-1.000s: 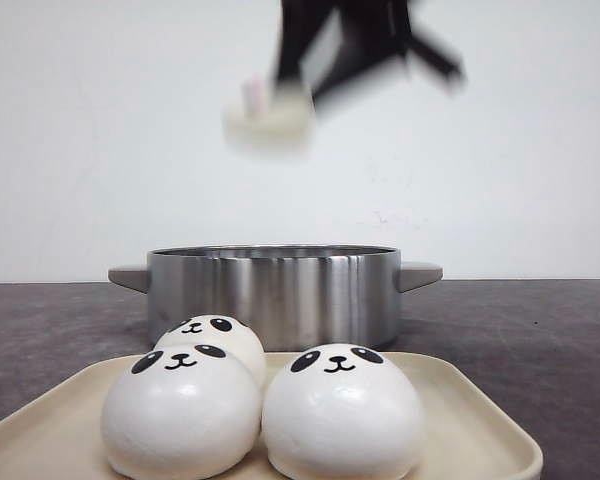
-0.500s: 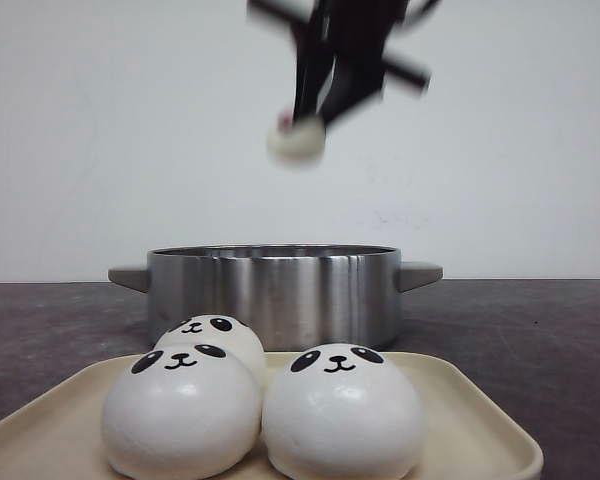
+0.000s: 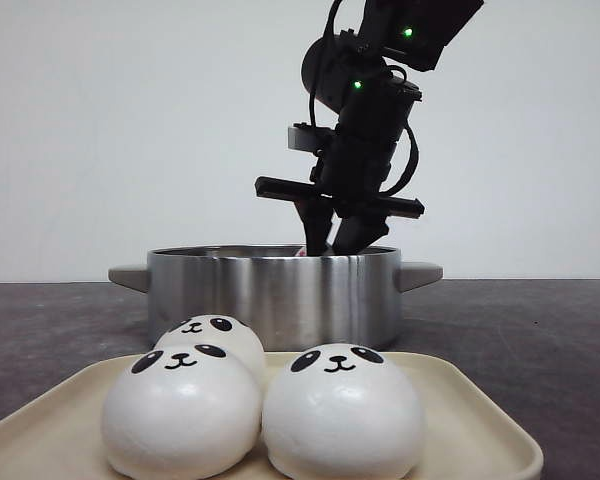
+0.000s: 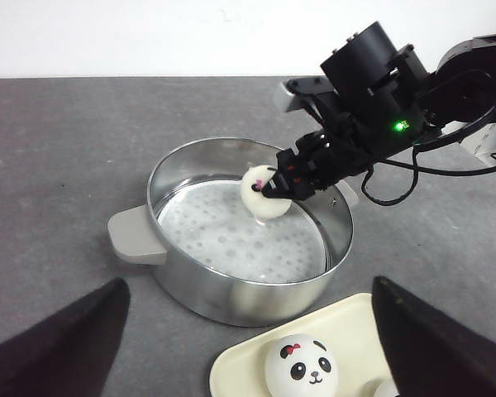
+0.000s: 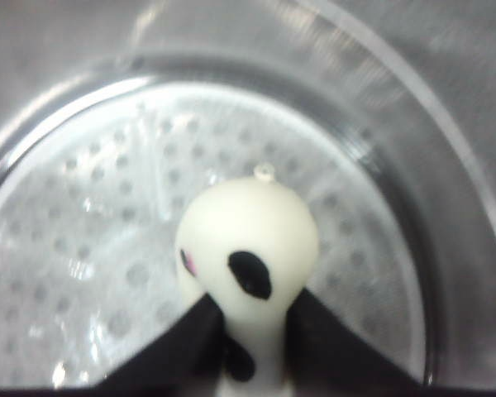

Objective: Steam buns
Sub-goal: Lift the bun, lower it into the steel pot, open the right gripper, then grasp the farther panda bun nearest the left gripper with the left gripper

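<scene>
My right gripper (image 3: 330, 238) reaches down into the steel steamer pot (image 3: 272, 295) and is shut on a white panda bun (image 5: 246, 256), squeezed between its fingers just above the perforated white liner (image 4: 223, 236). The held bun also shows in the left wrist view (image 4: 261, 192). Three more panda buns (image 3: 180, 410) (image 3: 342, 410) (image 3: 212, 335) sit on the cream tray (image 3: 470, 420) in front of the pot. My left gripper (image 4: 248, 364) is open and empty above the tray's near side, its dark fingers (image 4: 54, 339) wide apart.
The pot has grey side handles (image 4: 136, 236). It stands on a dark grey table (image 3: 520, 330) before a white wall. The right arm's body (image 4: 380, 99) leans over the pot's right side.
My right gripper has come down from high above with the bun and now holds it inside the pot. The tray's buns have not moved.
</scene>
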Controlling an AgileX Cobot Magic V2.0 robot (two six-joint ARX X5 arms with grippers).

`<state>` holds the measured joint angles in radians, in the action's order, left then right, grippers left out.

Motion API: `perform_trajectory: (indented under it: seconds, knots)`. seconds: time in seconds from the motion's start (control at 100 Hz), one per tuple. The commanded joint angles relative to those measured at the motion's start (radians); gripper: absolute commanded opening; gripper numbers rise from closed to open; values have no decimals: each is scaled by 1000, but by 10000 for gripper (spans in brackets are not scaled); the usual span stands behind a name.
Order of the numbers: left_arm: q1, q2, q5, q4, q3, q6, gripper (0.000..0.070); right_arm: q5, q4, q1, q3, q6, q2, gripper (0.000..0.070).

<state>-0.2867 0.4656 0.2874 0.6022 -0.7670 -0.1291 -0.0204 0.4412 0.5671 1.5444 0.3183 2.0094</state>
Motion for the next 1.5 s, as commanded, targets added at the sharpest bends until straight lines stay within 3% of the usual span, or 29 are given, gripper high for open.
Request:
perform_trajectory:
  seconds: [0.0,0.13,0.35,0.41,0.5,0.81,0.99,1.23,1.49]
  knots:
    - [-5,5,-2,-11,-13,8,546,-7,-8,5,17,-4,14,366]
    - [-5,5,-2,-11,-13,5,546,-7,8,-2,17,-4,14,416]
    - [-5,5,-2,-8,-13,5,544,-3,24,-5,34,-3,-17,403]
    - [-5,7,-2,1,-13,5,544,-3,47,-5,47,-5,-56,299]
    - [-5,27,5,16,-13,4,544,-4,80,1,55,-23,-146,0]
    - [-124,296,5,2,-13,-108,546,-13,167,124,55,-64,-595,5]
    - [-250,524,-16,-15,-13,-165,545,-132,190,214,55,-64,-795,5]
    - [-323,775,-44,-118,-14,-239,546,-245,245,245,55,-64,-906,5]
    - [-378,919,-65,-236,-28,-265,546,-276,348,245,55,-59,-911,5]
